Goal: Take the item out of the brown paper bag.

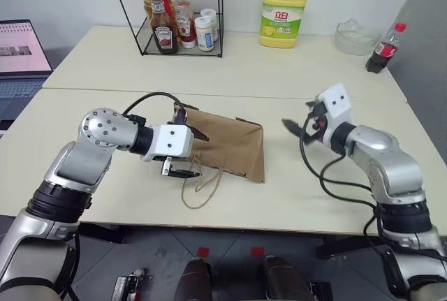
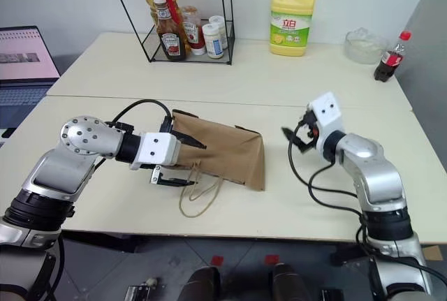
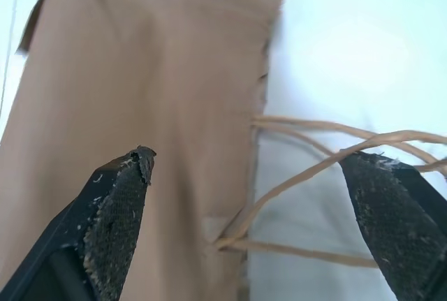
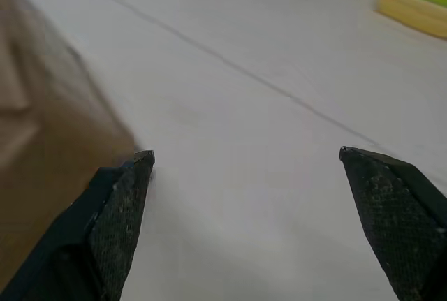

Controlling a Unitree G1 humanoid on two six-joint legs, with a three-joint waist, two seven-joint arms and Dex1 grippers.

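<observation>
While brown paper bag lies mid-table, bare tabletop around

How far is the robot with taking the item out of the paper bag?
Nothing looks done yet. The brown paper bag lies flat on the table, and no item is visible outside it. In hand: the open left gripper is at the bag's handle end, holding nothing; the open right gripper hangs apart, also empty. Left: opening the bag, reaching in and pulling the item out.

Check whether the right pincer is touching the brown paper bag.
Apart. In the right eye view, the open right pincer hangs beside the brown paper bag with a strip of bare table between them.
</observation>
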